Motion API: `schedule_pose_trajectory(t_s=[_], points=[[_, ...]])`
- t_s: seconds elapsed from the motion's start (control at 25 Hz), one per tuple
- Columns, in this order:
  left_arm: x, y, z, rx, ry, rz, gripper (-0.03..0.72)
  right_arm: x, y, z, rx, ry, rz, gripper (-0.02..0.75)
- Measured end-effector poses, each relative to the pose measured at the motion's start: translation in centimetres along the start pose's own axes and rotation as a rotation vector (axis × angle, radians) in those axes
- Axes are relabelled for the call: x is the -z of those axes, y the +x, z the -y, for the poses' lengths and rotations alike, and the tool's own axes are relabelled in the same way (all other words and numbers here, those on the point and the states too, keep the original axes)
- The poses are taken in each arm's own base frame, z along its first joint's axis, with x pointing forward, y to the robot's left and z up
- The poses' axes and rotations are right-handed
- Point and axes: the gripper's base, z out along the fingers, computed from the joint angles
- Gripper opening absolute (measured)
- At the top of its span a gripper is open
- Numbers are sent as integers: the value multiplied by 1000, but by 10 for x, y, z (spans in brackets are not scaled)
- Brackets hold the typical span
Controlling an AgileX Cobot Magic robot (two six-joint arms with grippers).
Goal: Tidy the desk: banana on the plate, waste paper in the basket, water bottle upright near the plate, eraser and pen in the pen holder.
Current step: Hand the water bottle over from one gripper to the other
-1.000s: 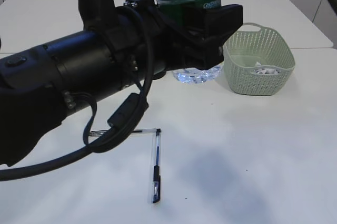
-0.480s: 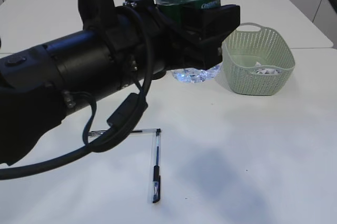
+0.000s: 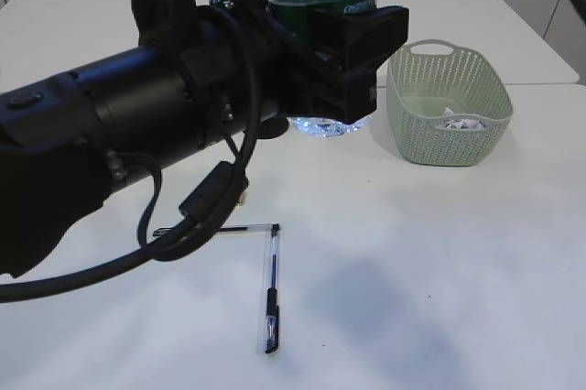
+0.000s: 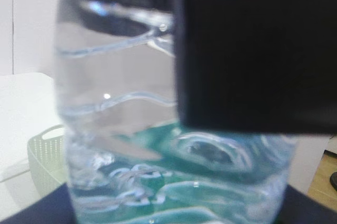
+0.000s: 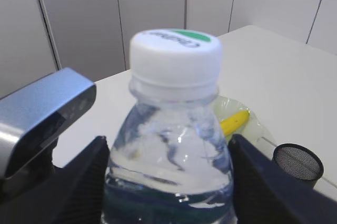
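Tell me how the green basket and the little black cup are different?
The basket is pale green plastic with woven-look holes; the pen holder is black wire mesh. The basket is oval with cut-out handles; the pen holder is a round cup without handles. The basket has crumpled waste paper inside; nothing shows inside the pen holder. Both stand open-topped on the white desk.

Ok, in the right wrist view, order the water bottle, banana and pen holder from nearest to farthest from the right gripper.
1. Water bottle, between the right gripper's fingers.
2. Banana, behind the bottle on the plate.
3. Pen holder, off to the right; close to the banana's distance, so this order is uncertain.
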Motion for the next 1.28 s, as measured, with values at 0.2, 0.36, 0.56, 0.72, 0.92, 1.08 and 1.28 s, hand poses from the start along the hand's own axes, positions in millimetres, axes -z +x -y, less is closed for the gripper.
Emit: schedule_pose_trajectory(t_s=[0.2,0.36,0.56,0.72,0.92,1.08,1.28], points=[[0,-2,-9,-50,-7,3,391,-1,1,1,0,9,1,484],[0,-3,-15,-102,-7,0,391,-2,0,2,-1,17,6,484],[-1,-3,-25,-156,-14,-4,389,-4,1,3,-5,27,6,484],[0,-6,-43,-111,-92,-10,387,-2,-2,4,-10,46,25,524],[3,-7,-61,-20,-188,-4,386,3,-9,5,-8,65,56,593],[2,-7,-60,-26,-185,-5,386,3,-8,5,7,69,53,599],[4,-10,-72,-32,-222,6,386,4,-5,11,54,97,21,596]])
